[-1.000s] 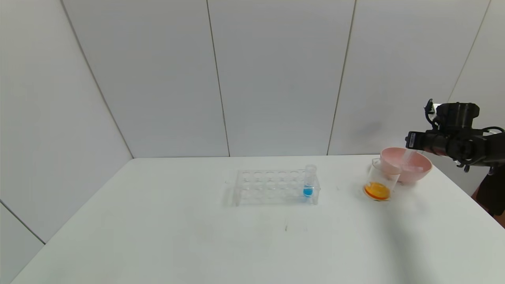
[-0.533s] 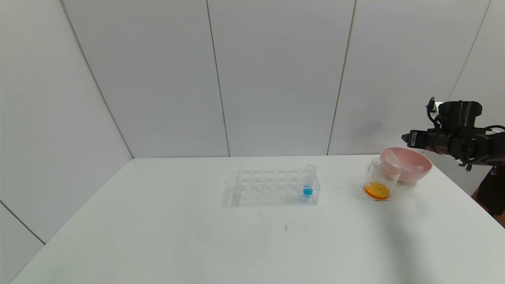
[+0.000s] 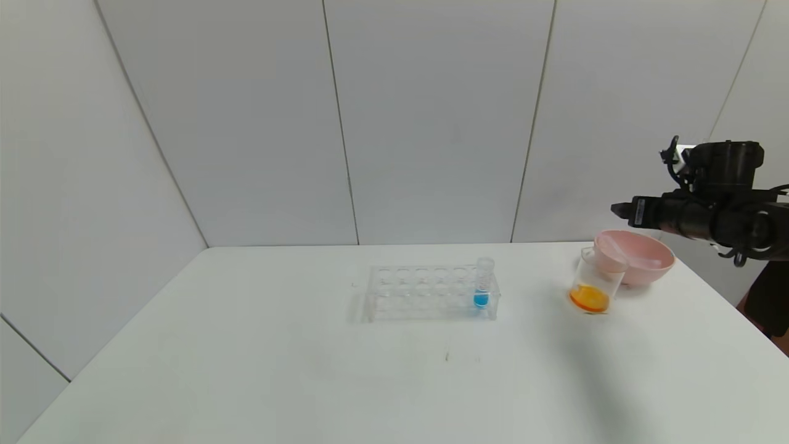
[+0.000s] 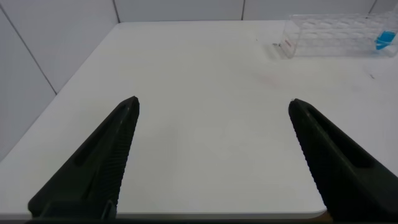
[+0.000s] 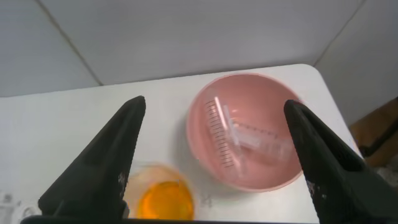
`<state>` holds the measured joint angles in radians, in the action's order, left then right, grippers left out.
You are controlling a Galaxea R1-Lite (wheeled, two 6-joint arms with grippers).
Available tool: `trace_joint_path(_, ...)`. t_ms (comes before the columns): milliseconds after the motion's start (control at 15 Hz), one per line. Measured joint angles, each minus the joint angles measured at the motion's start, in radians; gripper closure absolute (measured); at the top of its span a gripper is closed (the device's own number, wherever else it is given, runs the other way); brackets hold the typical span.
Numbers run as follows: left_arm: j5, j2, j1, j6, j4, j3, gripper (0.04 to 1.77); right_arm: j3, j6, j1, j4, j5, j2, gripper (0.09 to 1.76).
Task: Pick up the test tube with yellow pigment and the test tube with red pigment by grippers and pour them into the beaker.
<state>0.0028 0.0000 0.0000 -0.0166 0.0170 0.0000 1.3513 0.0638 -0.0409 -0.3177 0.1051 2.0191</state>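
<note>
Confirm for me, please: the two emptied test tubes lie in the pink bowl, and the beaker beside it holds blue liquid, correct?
Not quite: the beaker holds orange liquid, as the right wrist view shows. The emptied test tubes do lie in the pink bowl beside it.

Right gripper (image 3: 618, 208) raised at far right, fingers (image 5: 99, 168) spread; left gripper (image 4: 211, 155) raised too, fingers apart.

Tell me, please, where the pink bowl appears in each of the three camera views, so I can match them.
Head view: the pink bowl is at the far right of the table, behind the beaker, below the right gripper.
Left wrist view: not in it.
Right wrist view: it lies between the open black fingers, with empty tubes inside.
Shared landmark: the beaker with orange liquid beside the bowl.
</note>
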Motion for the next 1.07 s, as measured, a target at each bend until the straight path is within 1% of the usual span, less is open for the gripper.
trace_joint_path(267, 0.0, 0.0, 0.0, 0.0, 0.0, 0.0, 0.09, -0.16, 0.039, 0.176, -0.087, 0.027, -0.11, 0.21)
trace_joint_path(400, 0.0, 0.0, 0.0, 0.0, 0.0, 0.0, 0.09, -0.229, 0.044, 0.231, -0.113, 0.045, -0.164, 0.2)
trace_joint_path(533, 0.0, 0.0, 0.0, 0.0, 0.0, 0.0, 0.09, -0.286, 0.044, 0.254, -0.117, 0.045, -0.231, 0.18)
trace_joint_path(733, 0.0, 0.0, 0.0, 0.0, 0.0, 0.0, 0.09, -0.374, 0.033, 0.26, -0.117, 0.043, -0.357, 0.17)
trace_joint_path(1067, 0.0, 0.0, 0.0, 0.0, 0.0, 0.0, 0.09, -0.516, -0.011, 0.258, -0.11, 0.044, -0.656, 0.16)
